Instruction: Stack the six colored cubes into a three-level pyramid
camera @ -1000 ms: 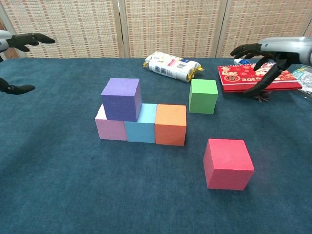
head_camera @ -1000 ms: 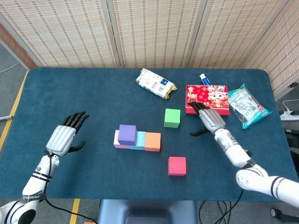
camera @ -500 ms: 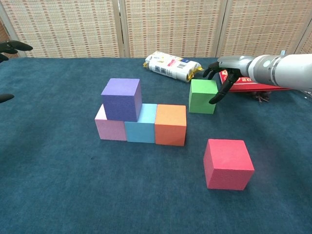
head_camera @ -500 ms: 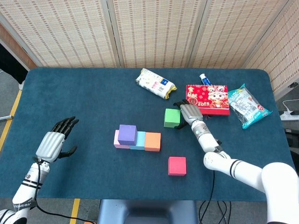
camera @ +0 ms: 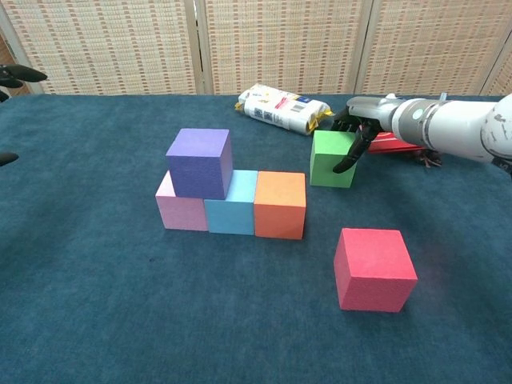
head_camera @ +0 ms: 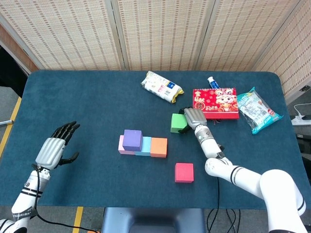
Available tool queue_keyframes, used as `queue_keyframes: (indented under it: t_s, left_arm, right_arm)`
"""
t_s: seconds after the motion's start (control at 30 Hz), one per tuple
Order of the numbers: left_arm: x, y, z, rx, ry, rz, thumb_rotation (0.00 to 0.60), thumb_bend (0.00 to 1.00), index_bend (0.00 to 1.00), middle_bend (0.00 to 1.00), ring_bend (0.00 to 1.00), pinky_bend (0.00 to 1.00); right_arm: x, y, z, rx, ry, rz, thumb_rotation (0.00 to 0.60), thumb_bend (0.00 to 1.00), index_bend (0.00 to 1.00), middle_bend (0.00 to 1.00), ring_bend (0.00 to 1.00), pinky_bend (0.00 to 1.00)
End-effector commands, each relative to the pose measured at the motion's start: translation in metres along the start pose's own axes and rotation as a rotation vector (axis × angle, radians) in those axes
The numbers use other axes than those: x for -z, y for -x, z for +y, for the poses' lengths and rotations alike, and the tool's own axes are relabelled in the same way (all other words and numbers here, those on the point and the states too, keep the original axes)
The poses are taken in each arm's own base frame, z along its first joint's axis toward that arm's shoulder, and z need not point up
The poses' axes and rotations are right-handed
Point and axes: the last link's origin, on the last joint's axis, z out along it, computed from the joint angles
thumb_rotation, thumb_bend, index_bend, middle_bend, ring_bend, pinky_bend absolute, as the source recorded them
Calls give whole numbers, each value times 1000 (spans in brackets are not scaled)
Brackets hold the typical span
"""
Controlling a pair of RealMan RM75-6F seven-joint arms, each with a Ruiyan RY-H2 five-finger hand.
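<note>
The green cube (head_camera: 178,123) (camera: 332,158) rests on the table, right of the stack. My right hand (head_camera: 191,119) (camera: 360,128) grips its right side, thumb against the near face and fingers curled over the far top edge. The stack's bottom row is a pink cube (head_camera: 121,146) (camera: 179,210), a cyan cube (head_camera: 146,146) (camera: 232,205) and an orange cube (head_camera: 159,147) (camera: 280,205). A purple cube (head_camera: 132,139) (camera: 199,163) sits over the pink and cyan ones. The red cube (head_camera: 184,172) (camera: 374,268) lies alone at the front right. My left hand (head_camera: 53,149) hovers far left, fingers apart, holding nothing.
Behind the cubes lies a white snack pack (head_camera: 162,87) (camera: 280,108). Just past the right hand there is a red booklet (head_camera: 216,103), with a small bottle (head_camera: 212,82) and a blue-white bag (head_camera: 257,110) near the table's right edge.
My right hand swung left from over the red booklet to the green cube and closed its fingers around it. The left hand drew back toward the left edge. No cube has moved.
</note>
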Motion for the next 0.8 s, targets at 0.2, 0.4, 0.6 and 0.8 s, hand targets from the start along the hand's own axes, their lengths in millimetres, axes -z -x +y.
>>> queue_keyframes:
  t_s: [0.2,0.4,0.6,0.8]
  left_arm:
    - [3,-4,-2,-2,-1,11,600,326,7,22,0,117]
    - [10,-8,-7,-35,-15,0,600,326,7,23,0,118]
    - [16,-11,-10,-51,-31,0,600,326,6,24,0,118]
    - [18,-13,-10,-86,-21,26,600,326,7,25,0,119]
  right_arm:
    - [20,-10,7,-6,-39,67,600,314,587,560,474,570]
    - [58,-33,17,-44,-98,108,600,325,594,574,489,582]
    - [100,-50,11,-47,-168,96,600,325,592,574,489,584]
    - [117,-45,-16,-73,-221,17,600,325,592,574,489,587]
